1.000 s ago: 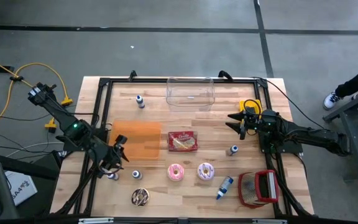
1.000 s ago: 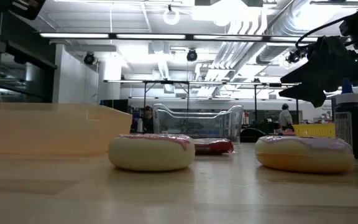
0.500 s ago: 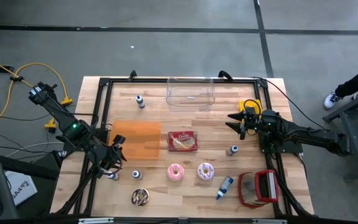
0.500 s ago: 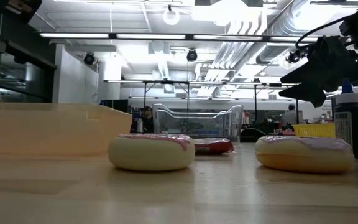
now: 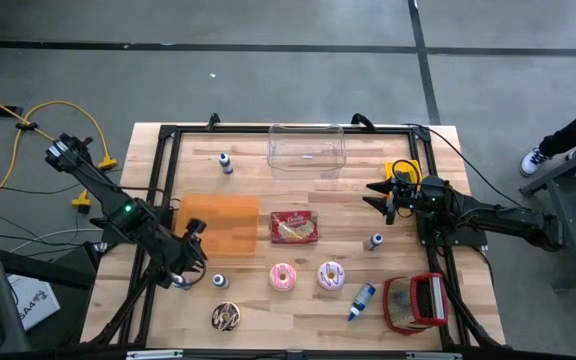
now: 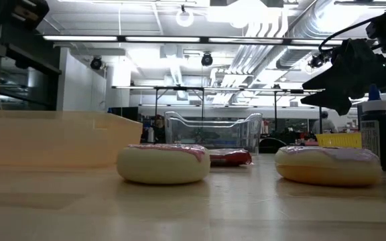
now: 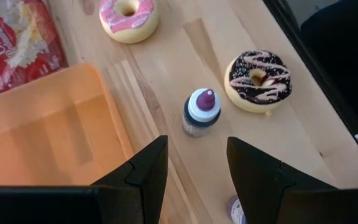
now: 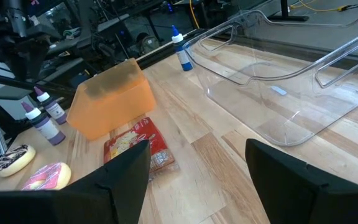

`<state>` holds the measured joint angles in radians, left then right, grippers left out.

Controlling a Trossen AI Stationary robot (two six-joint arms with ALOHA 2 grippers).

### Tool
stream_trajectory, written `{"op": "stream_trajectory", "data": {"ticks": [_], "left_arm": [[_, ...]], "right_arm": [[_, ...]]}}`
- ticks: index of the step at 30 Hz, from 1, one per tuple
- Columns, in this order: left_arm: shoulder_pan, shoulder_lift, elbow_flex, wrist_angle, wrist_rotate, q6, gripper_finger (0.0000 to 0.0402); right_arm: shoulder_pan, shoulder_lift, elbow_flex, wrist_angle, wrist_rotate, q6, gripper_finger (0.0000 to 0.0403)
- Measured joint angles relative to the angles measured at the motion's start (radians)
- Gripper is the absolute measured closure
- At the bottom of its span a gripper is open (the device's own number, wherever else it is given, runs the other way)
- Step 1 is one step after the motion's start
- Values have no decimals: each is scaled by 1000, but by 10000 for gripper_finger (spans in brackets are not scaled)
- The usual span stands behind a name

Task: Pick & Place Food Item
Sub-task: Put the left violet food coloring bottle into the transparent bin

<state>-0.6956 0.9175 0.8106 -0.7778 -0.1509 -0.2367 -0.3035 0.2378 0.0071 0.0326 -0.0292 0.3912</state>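
Observation:
On the wooden table lie a chocolate donut [image 5: 226,317] [image 7: 258,81], two pink donuts [image 5: 283,277] [image 5: 330,274] and a red snack packet [image 5: 294,228]. An orange bin [image 5: 221,225] stands left of the packet. My left gripper [image 5: 190,268] [image 7: 194,155] hovers open above the table's near left. It slants down toward a small purple-capped bottle [image 7: 201,112], with the chocolate donut just beyond it. My right gripper [image 5: 380,195] [image 8: 197,180] waits open above the table's right side, with nothing between its fingers.
A clear plastic bin [image 5: 307,148] stands at the far middle. Small bottles [image 5: 226,163] [image 5: 375,241] [image 5: 178,283], a blue bottle [image 5: 361,300] and a red-and-white object [image 5: 415,302] are scattered about. A black frame [image 5: 158,190] edges the table.
My left gripper has tipped a little further down and edged slightly toward the small bottle, staying open. Nothing on the table has moved.

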Motion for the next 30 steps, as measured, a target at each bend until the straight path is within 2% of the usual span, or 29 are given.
{"op": "stream_trajectory", "data": {"ticks": [5,13,22,30], "left_arm": [[0,64,30,-10,2,0,243],[7,232,181,-146,3,9,243],[62,396,301,-233,64,50,243],[85,435,315,-232,105,45,243]], "right_arm": [[0,0,0,0,0,0,152],[0,0,0,0,0,0,152],[0,0,0,0,0,0,152],[0,0,0,0,0,0,152]]}}
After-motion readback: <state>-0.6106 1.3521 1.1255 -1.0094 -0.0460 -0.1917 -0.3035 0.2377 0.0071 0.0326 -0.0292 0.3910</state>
